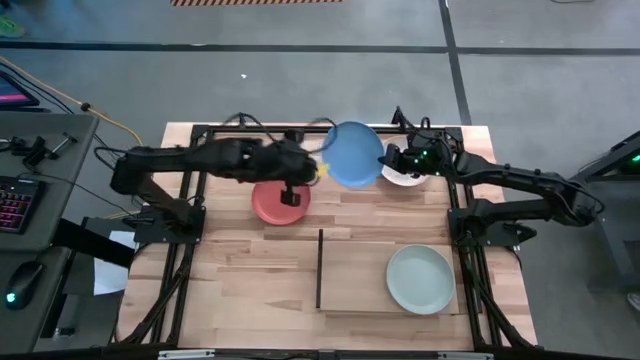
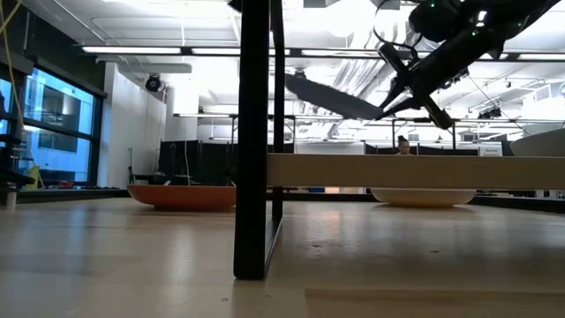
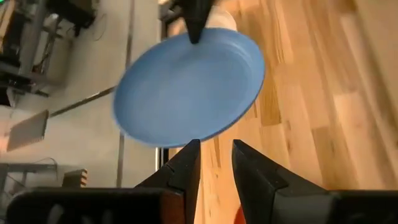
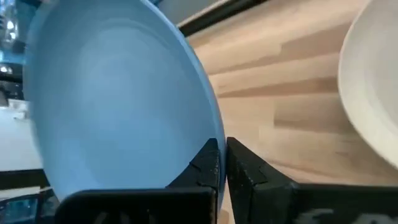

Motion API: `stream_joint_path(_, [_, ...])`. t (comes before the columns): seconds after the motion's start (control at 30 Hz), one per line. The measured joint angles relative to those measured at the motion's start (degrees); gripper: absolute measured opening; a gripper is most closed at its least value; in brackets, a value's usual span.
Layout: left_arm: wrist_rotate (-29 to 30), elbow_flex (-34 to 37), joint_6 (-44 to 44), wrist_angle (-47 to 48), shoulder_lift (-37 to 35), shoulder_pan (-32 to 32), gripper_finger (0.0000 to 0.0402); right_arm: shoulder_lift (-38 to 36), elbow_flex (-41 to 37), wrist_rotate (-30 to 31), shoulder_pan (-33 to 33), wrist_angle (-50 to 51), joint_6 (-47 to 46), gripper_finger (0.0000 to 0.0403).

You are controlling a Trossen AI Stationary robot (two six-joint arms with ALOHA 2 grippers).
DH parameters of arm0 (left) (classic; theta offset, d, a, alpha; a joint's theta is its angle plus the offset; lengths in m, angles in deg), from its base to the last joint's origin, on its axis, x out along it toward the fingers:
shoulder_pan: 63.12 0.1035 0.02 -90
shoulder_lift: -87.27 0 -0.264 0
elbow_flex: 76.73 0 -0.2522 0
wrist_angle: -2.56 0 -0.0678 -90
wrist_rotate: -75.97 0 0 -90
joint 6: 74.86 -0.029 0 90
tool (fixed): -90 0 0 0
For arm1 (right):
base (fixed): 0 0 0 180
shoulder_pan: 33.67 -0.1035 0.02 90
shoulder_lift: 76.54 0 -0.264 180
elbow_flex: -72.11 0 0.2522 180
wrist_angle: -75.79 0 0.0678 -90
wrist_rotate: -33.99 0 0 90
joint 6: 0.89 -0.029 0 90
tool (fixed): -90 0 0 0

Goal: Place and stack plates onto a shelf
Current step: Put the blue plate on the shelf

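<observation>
- Blue plate (image 1: 355,154): off the bench, held in the air at the far side, between the two arms. Tilted, as the low view shows, with its dark edge sloping down toward the right gripper.
- Right gripper (image 1: 392,160): jaws clamped on the blue plate's rim. In the right wrist view the fingers (image 4: 208,163) pinch the rim at its near edge.
- Left gripper (image 1: 318,168): just beside the opposite rim of the blue plate. Jaws a little apart, nothing between them; in the left wrist view the plate's edge sits just past the fingertips (image 3: 190,158). Contact with the rim: cannot tell.
- Red plate (image 1: 280,203): flat on the bench, under the left arm's wrist, beside the far end of the shelf.
- Cream-white plate (image 1: 404,177): flat on the bench at the far right, partly hidden under the right gripper.
- Pale blue-grey plate (image 1: 420,279): lying flat on the shelf (image 1: 355,275), at its right end.
- Shelf's black upright strip (image 1: 319,269) runs along its left edge; the left half of the panel is bare wood.
</observation>
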Motion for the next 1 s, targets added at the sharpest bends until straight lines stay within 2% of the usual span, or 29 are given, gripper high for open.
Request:
stream_joint_path(0.1, [-0.3,0.0,6.7,0.7,-4.9,0.0,0.0085,-1.1,0.0,-3.4,1.5,0.7,1.6,0.0000])
stream_joint_path(0.17, [-2.5,0.5,11.3,1.3,-8.6,0.9,0.0086,-1.5,0.1,-6.9,1.9,3.2,3.4,0.0000])
stream_joint_path(0.3, [-7.0,3.9,17.5,-0.2,-17.1,3.2,0.0086,-0.9,3.8,-10.1,0.5,17.6,9.2,0.0000])
stream_joint_path(0.5, [-7.8,14.8,23.3,-12.7,-29.6,4.2,0.0086,-0.8,10.3,-10.6,-5.4,34.2,15.7,0.0000])
stream_joint_path(0.6, [-7.8,20.5,26.4,-18.5,-34.3,3.9,0.0086,-0.8,11.1,-10.0,-9.4,36.2,16.5,0.0000])
stream_joint_path(0.73, [-7.8,25.7,28.8,-22.2,-37.8,3.6,0.0086,-0.2,11.1,-4.3,-15.0,36.6,16.4,0.0000])
stream_joint_path(0.87, [-7.8,27.5,30.4,-24.0,-38.5,3.7,0.0086,1.7,11.1,-0.3,-19.9,34.5,14.9,0.0000])
stream_joint_path(1.0, [-7.8,27.6,30.4,-24.3,-38.0,3.7,0.0086,5.1,11.1,0.9,-24.0,31.5,15.0,0.0000])
